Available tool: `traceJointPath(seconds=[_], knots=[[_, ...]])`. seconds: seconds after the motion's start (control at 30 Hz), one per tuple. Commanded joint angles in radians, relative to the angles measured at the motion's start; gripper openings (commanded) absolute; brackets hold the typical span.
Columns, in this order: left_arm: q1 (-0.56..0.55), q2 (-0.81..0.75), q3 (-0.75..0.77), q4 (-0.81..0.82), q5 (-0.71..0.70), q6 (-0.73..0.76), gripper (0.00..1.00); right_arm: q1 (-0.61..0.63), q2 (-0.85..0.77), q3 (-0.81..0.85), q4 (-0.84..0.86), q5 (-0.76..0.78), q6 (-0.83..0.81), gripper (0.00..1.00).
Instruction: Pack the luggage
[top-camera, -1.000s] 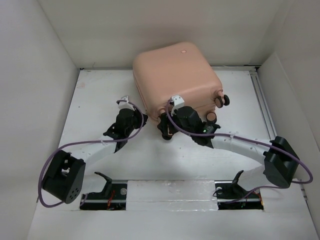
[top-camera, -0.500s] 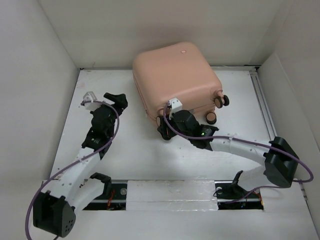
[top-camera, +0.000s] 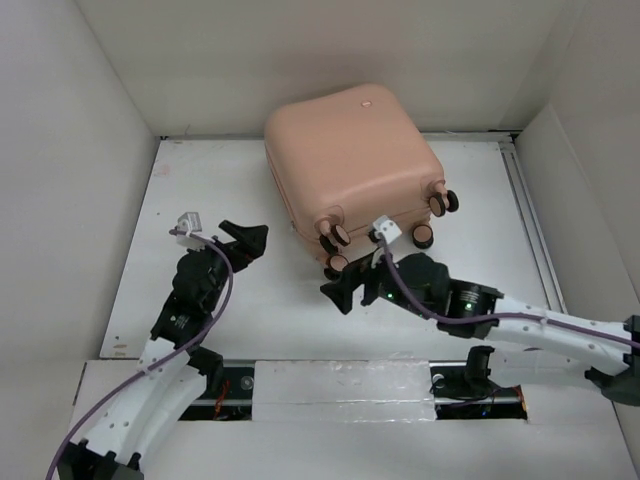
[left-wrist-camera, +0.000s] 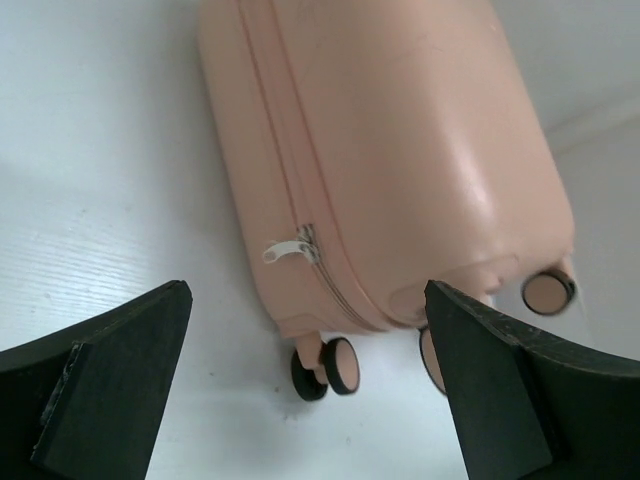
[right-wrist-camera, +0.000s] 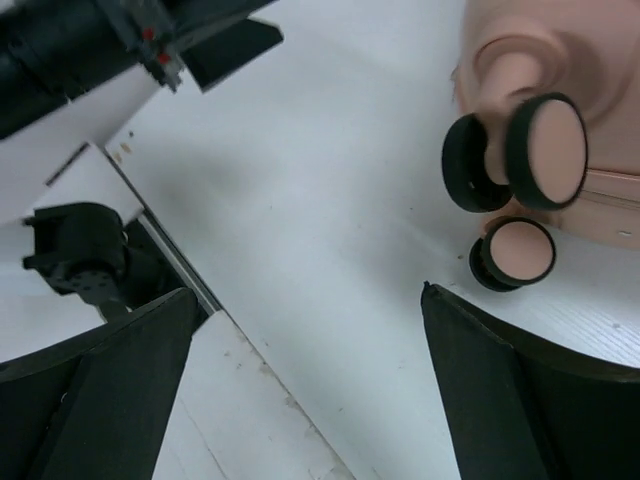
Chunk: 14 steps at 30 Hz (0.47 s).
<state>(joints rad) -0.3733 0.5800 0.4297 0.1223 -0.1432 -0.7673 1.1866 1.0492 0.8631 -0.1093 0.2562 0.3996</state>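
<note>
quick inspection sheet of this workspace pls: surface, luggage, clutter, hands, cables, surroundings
surface: white table, no spills seen
job's things: luggage at the far side, shut, zip pull on its side seam, wheels facing the arms
clutter: nothing seen
hands: left hand open, empty, apart from the luggage, which is on its right; right hand open, empty, just short of the wheels
cables: purple cable along the left arm, second cable along the right arm, both apart from the luggage
surroundings: plain white walls left, back and right
</note>
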Motion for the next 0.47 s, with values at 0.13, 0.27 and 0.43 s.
traceJointPath(seconds=[0.13, 0.27, 0.43], knots=[[-0.001, -0.166, -0.019, -0.018, 0.149, 0.028, 1.00, 0.011, -0.208, -0.105, -0.130, 0.118, 0.079, 1.00], [-0.001, -0.190, -0.029, -0.039, 0.159, 0.028, 1.00, 0.011, -0.270, -0.124, -0.216, 0.187, 0.128, 1.00], [-0.001, -0.224, -0.091, -0.059, 0.119, 0.004, 1.00, 0.011, -0.325, -0.147, -0.256, 0.221, 0.174, 1.00]])
